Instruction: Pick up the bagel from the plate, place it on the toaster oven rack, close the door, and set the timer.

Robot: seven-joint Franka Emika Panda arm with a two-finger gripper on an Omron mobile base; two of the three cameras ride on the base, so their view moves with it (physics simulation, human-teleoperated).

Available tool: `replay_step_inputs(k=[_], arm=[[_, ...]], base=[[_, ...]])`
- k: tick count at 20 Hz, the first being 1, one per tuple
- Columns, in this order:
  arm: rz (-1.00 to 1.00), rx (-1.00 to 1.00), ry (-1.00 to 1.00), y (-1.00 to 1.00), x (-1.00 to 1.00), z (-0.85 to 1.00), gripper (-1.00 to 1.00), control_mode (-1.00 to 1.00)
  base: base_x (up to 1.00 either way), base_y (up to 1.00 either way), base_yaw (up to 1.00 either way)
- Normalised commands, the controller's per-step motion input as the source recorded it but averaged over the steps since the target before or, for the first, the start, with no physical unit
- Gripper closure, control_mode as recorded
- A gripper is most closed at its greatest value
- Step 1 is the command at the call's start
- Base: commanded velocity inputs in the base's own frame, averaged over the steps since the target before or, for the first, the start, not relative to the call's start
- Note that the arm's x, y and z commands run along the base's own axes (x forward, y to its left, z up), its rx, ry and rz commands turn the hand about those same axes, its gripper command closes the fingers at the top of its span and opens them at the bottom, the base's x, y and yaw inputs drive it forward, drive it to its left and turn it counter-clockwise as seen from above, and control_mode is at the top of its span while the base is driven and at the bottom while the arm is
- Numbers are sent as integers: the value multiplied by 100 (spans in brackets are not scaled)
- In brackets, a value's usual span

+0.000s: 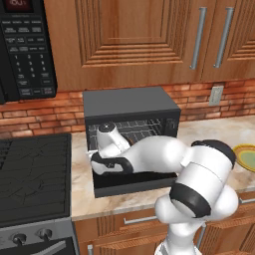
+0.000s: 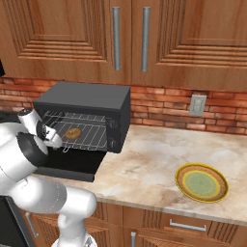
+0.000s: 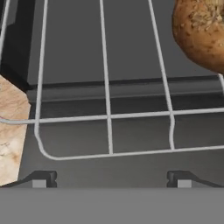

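Note:
The golden-brown bagel [image 2: 73, 133] lies on the toaster oven rack [image 2: 89, 130], which is slid partly out of the dark grey oven. The black door [image 2: 72, 166] hangs open and flat below it. My gripper [image 2: 54, 140] hovers over the rack's front left part, beside the bagel and not touching it. In the hand view the bagel [image 3: 201, 30] is at the top right, the rack's wires [image 3: 107, 116] cross the middle, and my gripper [image 3: 113, 179] is open with nothing between its fingertips [image 3: 43, 178]. The yellow plate [image 2: 201, 182] sits bare on the counter to the right.
A black microwave [image 1: 25, 50] hangs at the upper left and a dark stove top [image 1: 35, 174] adjoins the oven's left side. Wooden cabinets with steel handles [image 2: 116, 38] run above. The marble counter [image 2: 144, 164] stretches between oven and plate.

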Motion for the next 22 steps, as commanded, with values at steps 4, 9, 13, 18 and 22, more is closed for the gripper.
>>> replay_step_inputs(k=[4,9,13,18,22], arm=[[0,0,0,3,24,-19,-100,-100],[0,0,0,1,19,-13,-100,-100],[0,0,-3,3,40,0,-100,-100],[0,0,-8,1,57,0,-100,-100],[0,0,-10,3,51,0,-100,-100]], base=[[0,0,0],[0,0,0],[0,0,0],[0,0,0],[0,0,0]])
